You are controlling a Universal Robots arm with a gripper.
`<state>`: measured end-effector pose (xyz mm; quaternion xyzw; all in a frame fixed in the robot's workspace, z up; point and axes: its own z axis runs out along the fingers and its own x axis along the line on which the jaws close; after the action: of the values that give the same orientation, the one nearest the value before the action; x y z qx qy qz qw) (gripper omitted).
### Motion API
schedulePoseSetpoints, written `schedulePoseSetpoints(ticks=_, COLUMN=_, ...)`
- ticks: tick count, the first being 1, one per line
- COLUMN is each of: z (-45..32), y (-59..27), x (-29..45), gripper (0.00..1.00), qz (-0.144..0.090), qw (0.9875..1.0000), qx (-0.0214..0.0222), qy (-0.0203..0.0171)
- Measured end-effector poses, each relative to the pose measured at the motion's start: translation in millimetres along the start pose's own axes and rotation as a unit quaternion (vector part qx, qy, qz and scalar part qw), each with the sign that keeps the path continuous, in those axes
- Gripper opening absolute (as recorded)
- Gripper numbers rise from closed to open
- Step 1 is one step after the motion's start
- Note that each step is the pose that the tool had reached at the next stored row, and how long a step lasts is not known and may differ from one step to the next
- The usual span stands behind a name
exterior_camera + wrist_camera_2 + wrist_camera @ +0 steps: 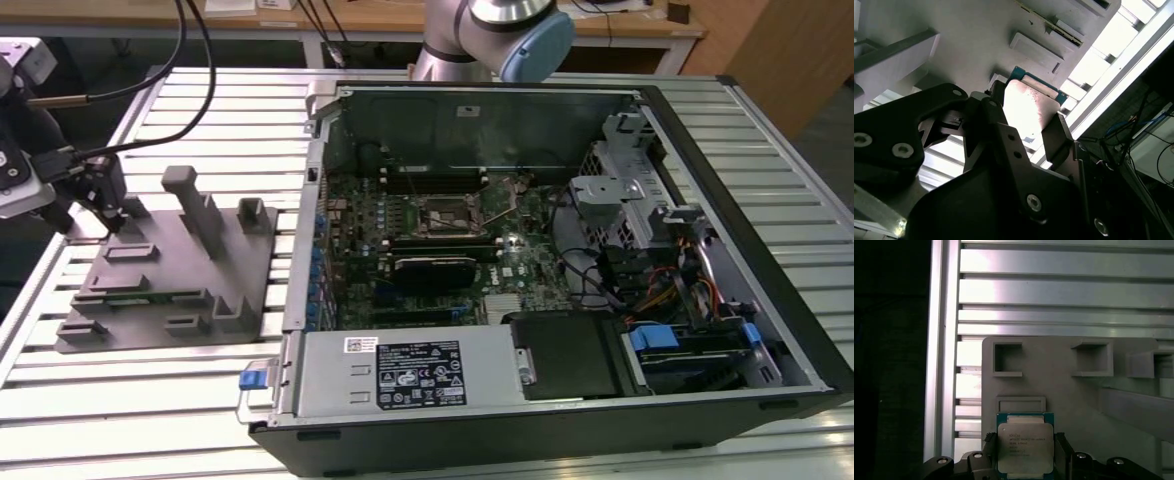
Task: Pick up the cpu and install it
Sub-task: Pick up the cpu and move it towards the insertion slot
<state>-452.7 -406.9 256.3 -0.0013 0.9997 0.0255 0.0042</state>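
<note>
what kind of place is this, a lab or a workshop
Probably a robotics lab or test bench for PC assembly: an open computer case lies on a slotted aluminium table, a grey parts fixture sits beside it, and a robot arm stands behind.

cpu [1025,445]: silver top, teal edge | fixture [1054,385]: grey | table [1054,290]: silver, ribbed

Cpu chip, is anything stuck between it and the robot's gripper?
No, nothing visible. In the first wrist view the gripper has the cpu right between its fingers, which touch its two sides over the grey fixture.
</note>
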Motion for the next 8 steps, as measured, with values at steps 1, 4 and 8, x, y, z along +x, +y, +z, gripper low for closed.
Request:
schedulePoseSetpoints(ticks=1, z=-0.2, y=0.0, x=0.0, gripper=0.54, qz=0.000, qw=1.0000, qx=0.0000, qy=-0.0001)
schedulePoseSetpoints(ticks=4, z=-0.9, y=0.1, x=0.0, gripper=0.54, qz=0.000, qw=1.0000, qx=0.0000, qy=0.0000)
schedulePoseSetpoints(ticks=8, z=-2.0, y=0.3, x=0.0, gripper=0.54, qz=0.000, qw=1.0000, qx=0.0000, qy=0.0000)
